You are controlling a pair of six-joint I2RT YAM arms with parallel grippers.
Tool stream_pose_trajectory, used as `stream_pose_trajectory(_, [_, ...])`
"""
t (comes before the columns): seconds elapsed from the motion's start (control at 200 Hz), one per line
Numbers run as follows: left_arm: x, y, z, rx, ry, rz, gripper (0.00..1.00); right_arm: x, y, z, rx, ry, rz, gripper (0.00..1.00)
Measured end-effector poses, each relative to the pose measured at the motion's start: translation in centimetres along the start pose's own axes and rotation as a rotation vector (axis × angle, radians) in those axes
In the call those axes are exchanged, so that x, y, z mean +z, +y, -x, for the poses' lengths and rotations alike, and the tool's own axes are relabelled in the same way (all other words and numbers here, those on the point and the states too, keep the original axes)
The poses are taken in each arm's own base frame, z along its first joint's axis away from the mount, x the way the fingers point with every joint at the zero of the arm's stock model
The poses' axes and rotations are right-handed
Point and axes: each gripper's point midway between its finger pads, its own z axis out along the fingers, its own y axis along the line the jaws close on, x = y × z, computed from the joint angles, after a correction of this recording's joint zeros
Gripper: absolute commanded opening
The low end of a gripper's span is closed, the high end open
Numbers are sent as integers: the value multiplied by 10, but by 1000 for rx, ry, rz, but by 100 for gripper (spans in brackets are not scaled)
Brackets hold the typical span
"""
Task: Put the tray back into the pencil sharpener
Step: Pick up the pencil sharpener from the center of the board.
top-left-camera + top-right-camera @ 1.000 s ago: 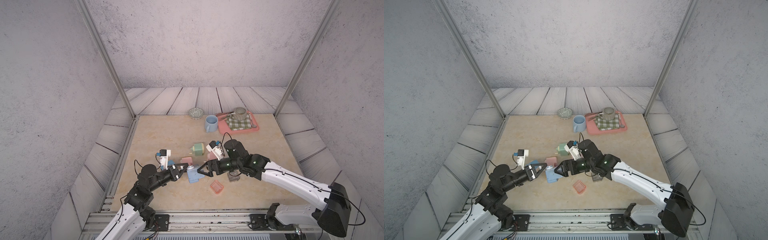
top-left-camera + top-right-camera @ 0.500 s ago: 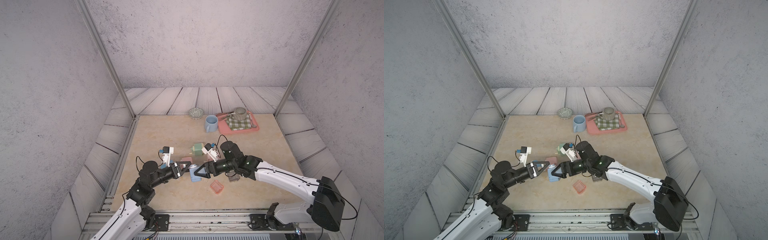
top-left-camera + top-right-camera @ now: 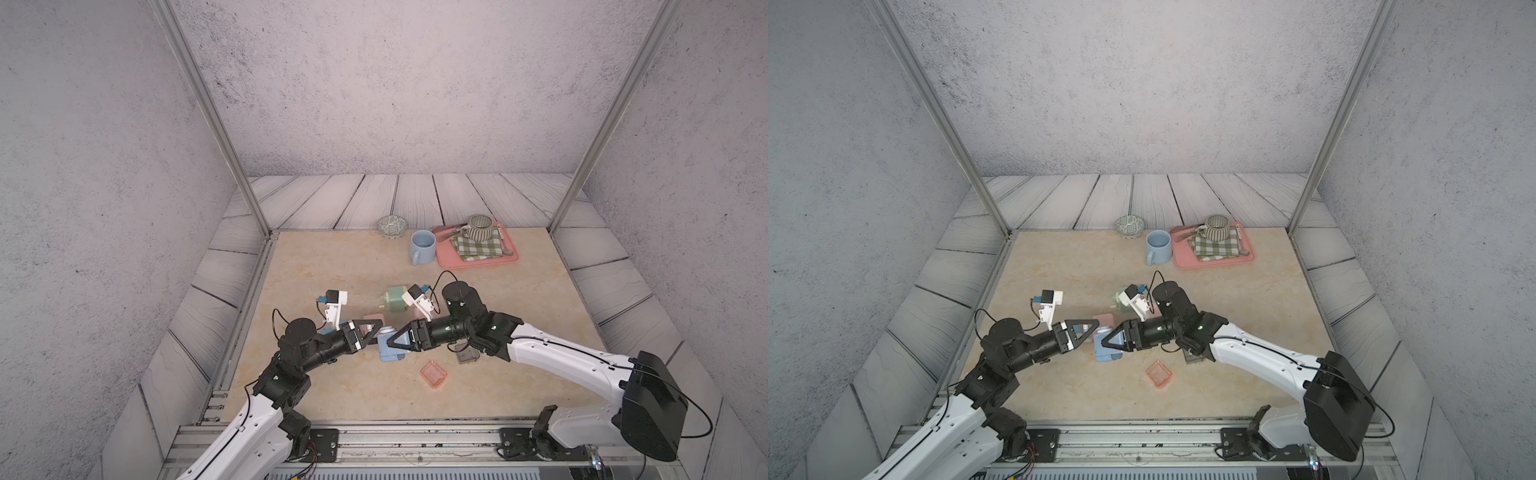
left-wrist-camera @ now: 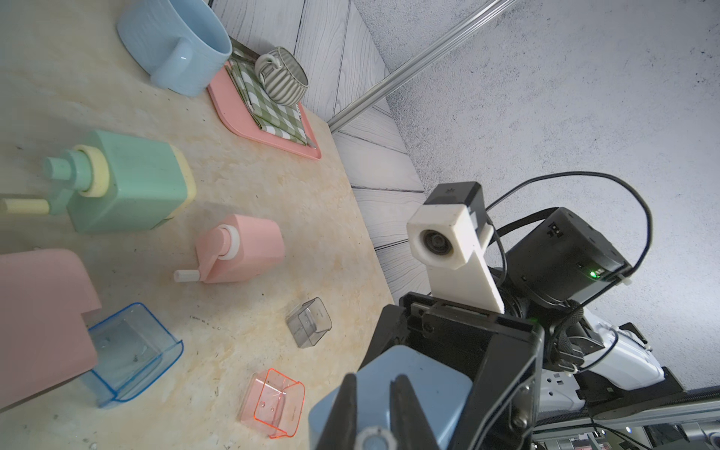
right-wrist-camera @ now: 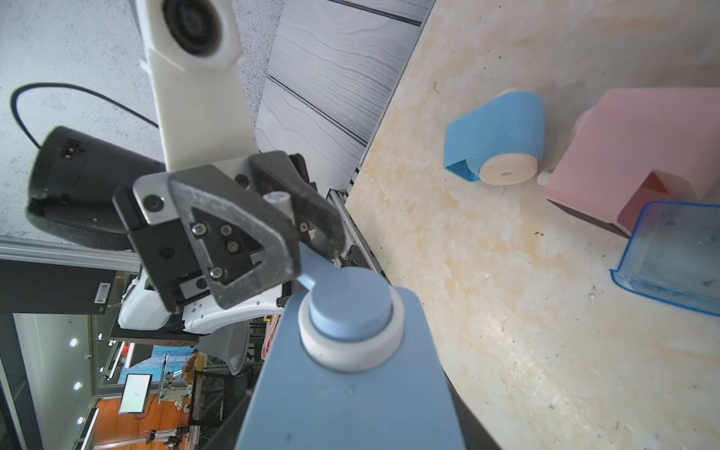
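My left claw (image 3: 370,332) is pinched on the short peg of the crank (image 5: 277,199) that sticks out of the big pale-blue plastic pencil sharpener (image 3: 390,353). A crank is a poor handle, I judge: it can turn and let the box swing. So this pinch only holds up the sharpener. The box is held well clear of the beige stone-look table (image 3: 332,270).

My right claw (image 3: 392,343) meets it from the opposite side, fingers partly open and straddling the blue body. I cannot tell whether they are pressing on it yet. A hold on the body itself would let me aim its empty slot.

The clear blue plastic tray (image 4: 132,350) lies loose on the table, open side up, just beside the large pink sharpener (image 4: 39,319) and inside nothing. By colour and size I take it for this sharpener's.

Farther right, a small clear orange tray (image 3: 433,374) and a small smoky-grey tray (image 3: 466,354) lie apart; they probably belong to other sharpeners.
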Motion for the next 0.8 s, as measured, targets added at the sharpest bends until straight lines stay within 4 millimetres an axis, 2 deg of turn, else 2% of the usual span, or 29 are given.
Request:
stream_pose_trajectory(0.075, [0,1,0,-1,-1,6,21,1,0,0,13,3,3,49])
stream_pose_trajectory(0.22, [-3,-7,7,37,-26,9,77,1,-2,0,49,5,-2,41])
stream_pose_trajectory(0.26, [-6,-10,12,56,-48,16,86,2,-3,0,64,5,-7,40])
stream_pose_trajectory(0.39, [-24,-21,33,163,-166,61,88,1,-7,3,144,-9,-39,38])
stream_pose_trajectory(0.581, [-48,-47,66,457,-311,135,79,-11,-20,16,401,-59,-107,39])
stream_pose_trajectory(0.701, [-49,-59,71,685,-304,156,79,-18,-28,24,566,-94,-112,39])
stream_pose_trajectory(0.796, [-46,-58,69,792,-259,176,79,-22,-24,27,605,-95,-122,39])
